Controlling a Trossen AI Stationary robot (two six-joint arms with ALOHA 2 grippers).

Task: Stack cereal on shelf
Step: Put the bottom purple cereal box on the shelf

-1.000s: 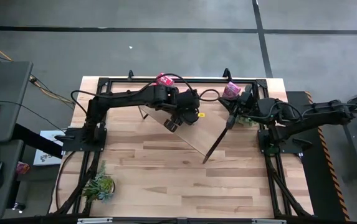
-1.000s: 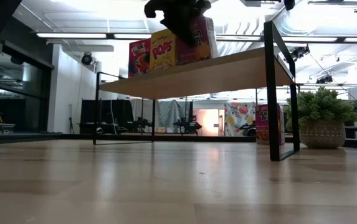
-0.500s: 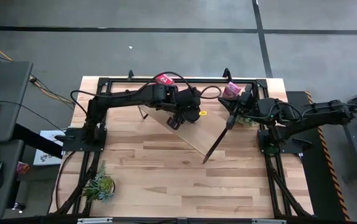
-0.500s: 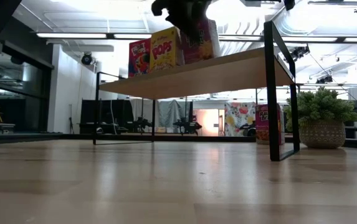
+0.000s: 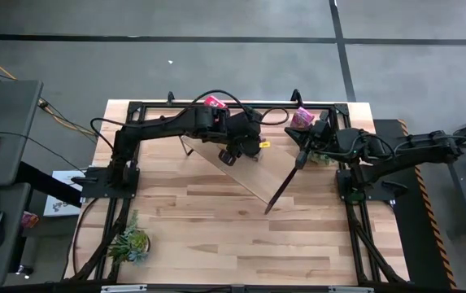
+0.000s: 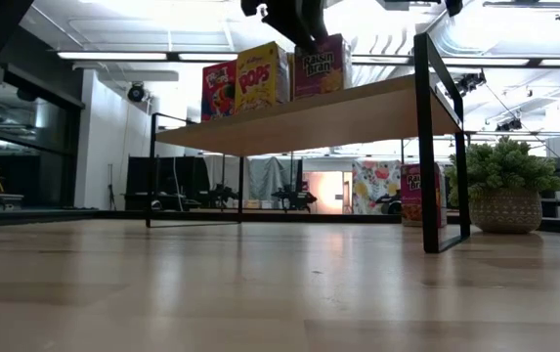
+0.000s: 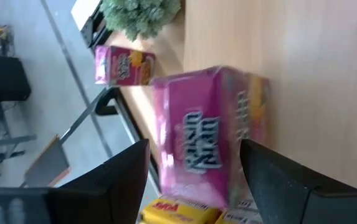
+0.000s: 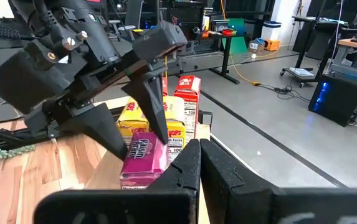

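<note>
The shelf [image 6: 319, 117] stands slantwise on the table; it also shows in the high view [image 5: 253, 181]. On its board, a red box [image 6: 218, 90], a yellow box [image 6: 262, 76] and a magenta box [image 6: 321, 66] stand upright in a row. My left gripper [image 6: 297, 22] is open just above the magenta box [image 7: 212, 137], one finger on each side of its top. My right gripper [image 5: 298, 160] is shut and empty at the shelf's right end. My left gripper comes at the magenta box's top end [image 8: 142, 138] from above. Its two fingers [image 7: 125, 180] stand on either side of the box. I cannot tell whether they touch it. The box stands upright on the shelf board on its own bottom.
Another magenta box [image 6: 422, 194] stands on the table behind the shelf, beside a potted plant [image 6: 502, 191]. A second plant [image 5: 131, 244] sits at the near left corner.
The magenta box has gone from tilted to upright on the shelf board, next to the yellow box. My left gripper has moved up a little and slightly toward the table's far right.
</note>
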